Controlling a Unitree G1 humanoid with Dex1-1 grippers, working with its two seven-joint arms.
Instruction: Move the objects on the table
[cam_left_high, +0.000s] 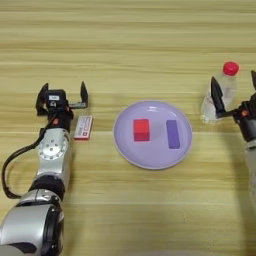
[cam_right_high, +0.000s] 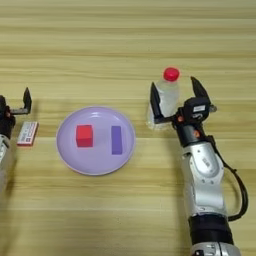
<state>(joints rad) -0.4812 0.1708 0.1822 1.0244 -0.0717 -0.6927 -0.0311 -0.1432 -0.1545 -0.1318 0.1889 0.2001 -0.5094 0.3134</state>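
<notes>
Both grippers stood open: my right gripper (cam_right_high: 176, 97) straddled the bottle (cam_right_high: 164, 97) right of the plate (cam_right_high: 95, 162), my left gripper (cam_left_high: 63, 97) sat beside the white pack (cam_left_high: 83, 127). I saw the red cube (cam_left_high: 141, 130) on the plate.

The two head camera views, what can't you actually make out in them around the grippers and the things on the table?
- Clear plastic water bottle with red cap: its base sits behind a finger of the open right gripper; contact cannot be told.
- Right gripper in the left eye view: cut off by the picture's right edge.
- Open left gripper in the right eye view: mostly cut off at the left edge.
- Small flat white pack with red edges: any print too small.
</notes>
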